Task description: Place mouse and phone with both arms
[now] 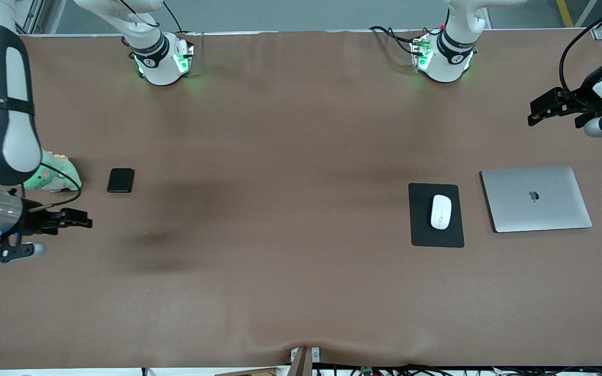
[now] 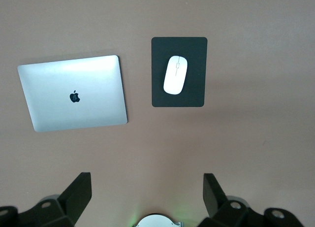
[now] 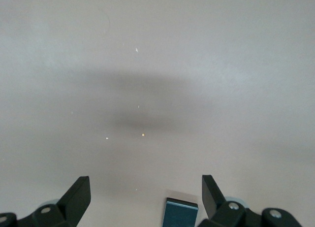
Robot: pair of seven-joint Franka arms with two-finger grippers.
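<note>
1. Mouse (image 1: 441, 211) lies on the black mouse pad (image 1: 436, 214), with a closed silver laptop (image 1: 536, 198) beside it, toward my left arm's end of the counter (image 1: 280, 156).
2. Phone (image 1: 120, 180) lies toward my right arm's end.
3. My left claw (image 1: 539, 110) hangs released at twelve o'clock from the laptop.
4. My right claw (image 1: 79, 219) hangs released at seven o'clock from the phone.

Left gripper (image 1: 533, 112) raised, fingers spread, right gripper (image 1: 84, 220) likewise — both empty
</note>
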